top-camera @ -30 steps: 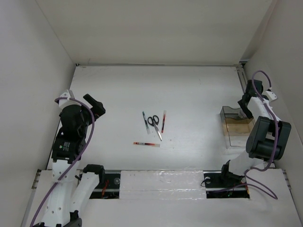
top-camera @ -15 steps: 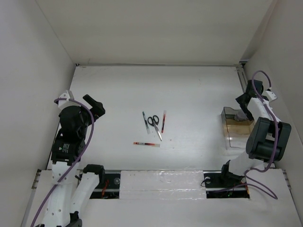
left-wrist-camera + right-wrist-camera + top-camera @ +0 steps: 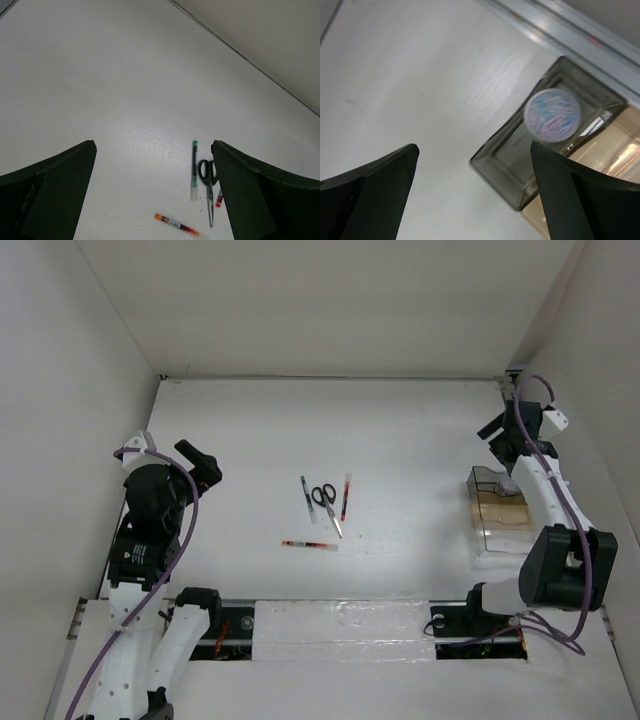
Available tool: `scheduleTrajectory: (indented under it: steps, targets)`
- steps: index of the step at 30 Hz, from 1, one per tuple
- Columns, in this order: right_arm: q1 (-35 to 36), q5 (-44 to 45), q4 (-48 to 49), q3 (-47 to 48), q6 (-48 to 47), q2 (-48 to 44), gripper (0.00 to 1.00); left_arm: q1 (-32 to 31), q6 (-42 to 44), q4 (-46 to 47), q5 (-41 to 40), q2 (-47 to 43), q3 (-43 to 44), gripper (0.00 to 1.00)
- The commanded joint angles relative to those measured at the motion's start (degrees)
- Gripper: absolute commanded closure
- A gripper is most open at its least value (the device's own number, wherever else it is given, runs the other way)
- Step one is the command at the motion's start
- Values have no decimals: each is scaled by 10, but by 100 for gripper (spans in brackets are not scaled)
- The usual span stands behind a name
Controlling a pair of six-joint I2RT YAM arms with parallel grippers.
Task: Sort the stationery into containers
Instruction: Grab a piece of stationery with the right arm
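Right gripper (image 3: 473, 145) is spread wide, nothing gripped, over the grey box (image 3: 495, 162). A blurred disc (image 3: 552, 115) is seen within its outline. Left gripper (image 3: 153, 143) is spread, empty. Scissors (image 3: 324, 502), green pen (image 3: 305, 495), red pen (image 3: 345, 496) and second red pen (image 3: 309, 544) are laid mid-table (image 3: 400, 440).

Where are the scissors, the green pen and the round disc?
scissors (image 3: 322, 494): top view, on the black handles.
green pen (image 3: 194, 167): left wrist view, middle of the barrel.
round disc (image 3: 552, 115): right wrist view, centre of its face.

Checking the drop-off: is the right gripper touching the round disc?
Apart. The right wrist view shows the disc over the grey box, beyond the right gripper, whose jaws stand wide open.
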Motion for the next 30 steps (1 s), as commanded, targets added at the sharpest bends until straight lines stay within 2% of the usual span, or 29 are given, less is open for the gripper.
scheduleTrajectory:
  steps: [1,4,6,8,12,14,18,19,30]
  targets:
    - [56,-12,23,4,-37,-39,0,0,7,22,6,-4,-4,0]
    - [114,-43,28,4,-82,-65,0,0,7,22,1,1,-4,0]
    - [160,-112,54,4,-117,-78,0,0,7,22,-5,1,-4,0]
    - [197,-140,61,10,-146,-85,0,0,1,22,-10,6,-4,0]
    - [318,-121,29,45,-163,-67,0,0,-5,17,-30,6,-4,0]
    - [356,-112,29,58,-156,-52,0,0,-10,17,-30,6,-4,0]
    - [445,-103,49,67,-149,-10,5,0,-10,12,-30,12,-4,0]
    - [473,-76,44,72,-149,1,6,0,-10,12,-30,12,-4,0]
    - [553,-100,79,93,-180,81,21,0,-10,12,-35,18,-4,0]
